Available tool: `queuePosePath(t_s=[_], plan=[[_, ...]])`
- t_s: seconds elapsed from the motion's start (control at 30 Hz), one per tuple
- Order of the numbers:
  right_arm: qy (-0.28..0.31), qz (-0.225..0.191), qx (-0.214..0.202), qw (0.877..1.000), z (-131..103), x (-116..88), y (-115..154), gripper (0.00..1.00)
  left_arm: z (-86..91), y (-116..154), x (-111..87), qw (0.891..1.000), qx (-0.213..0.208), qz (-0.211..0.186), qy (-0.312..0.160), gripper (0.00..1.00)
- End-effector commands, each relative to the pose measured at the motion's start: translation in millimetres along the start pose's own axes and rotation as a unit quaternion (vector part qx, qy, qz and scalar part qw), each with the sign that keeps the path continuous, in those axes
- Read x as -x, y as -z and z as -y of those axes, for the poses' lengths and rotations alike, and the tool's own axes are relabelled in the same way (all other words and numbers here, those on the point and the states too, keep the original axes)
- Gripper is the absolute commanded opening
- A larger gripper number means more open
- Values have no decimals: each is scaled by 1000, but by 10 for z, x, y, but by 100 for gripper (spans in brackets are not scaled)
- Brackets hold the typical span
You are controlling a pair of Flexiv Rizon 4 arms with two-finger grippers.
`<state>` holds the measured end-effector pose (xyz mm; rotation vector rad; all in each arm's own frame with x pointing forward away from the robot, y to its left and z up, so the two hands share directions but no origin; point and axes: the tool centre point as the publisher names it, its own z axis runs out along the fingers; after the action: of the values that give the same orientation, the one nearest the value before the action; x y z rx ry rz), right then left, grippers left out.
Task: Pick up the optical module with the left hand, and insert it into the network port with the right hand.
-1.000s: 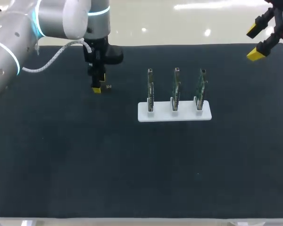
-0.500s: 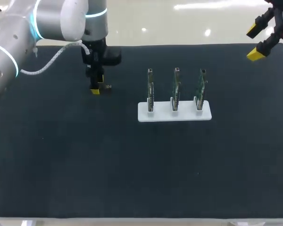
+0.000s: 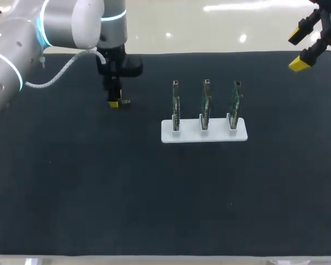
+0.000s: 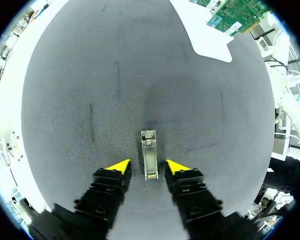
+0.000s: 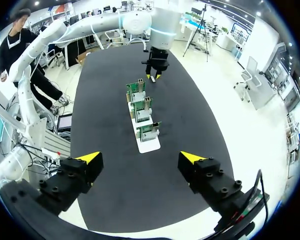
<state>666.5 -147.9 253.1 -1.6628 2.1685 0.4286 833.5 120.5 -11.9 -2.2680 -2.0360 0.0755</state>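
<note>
Now my left gripper (image 4: pixel 149 167) stands low over the black table (image 3: pixel 154 193), near its far left part, with the fingers pointing down. The fingers are still more than half open, and they hold nothing. The optical module (image 4: pixel 149 161) lies flat on the table. Its near end is between my two yellow tips, with a small gap on each side. To the right of it, well apart, a white holder (image 3: pixel 204 134) carries three green network cards (image 3: pixel 206 105) upright in a row. My right gripper (image 3: pixel 298 51) hangs above the far right corner of the table, wide open and empty.
</note>
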Motion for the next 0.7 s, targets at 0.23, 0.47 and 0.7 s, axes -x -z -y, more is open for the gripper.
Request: queuePosePath(t_s=[0.23,0.47,0.7], plan=[[0,1,0,1000,-1,0,-4,100,-32,-28,-20,1000,6,-4,2,27],[0,1,0,1000,-1,0,-4,100,-3,-9,-41,1000,17,-3,3,0],[0,1,0,1000,-1,0,-4,100,58,171,-46,999,25,29,6,0]])
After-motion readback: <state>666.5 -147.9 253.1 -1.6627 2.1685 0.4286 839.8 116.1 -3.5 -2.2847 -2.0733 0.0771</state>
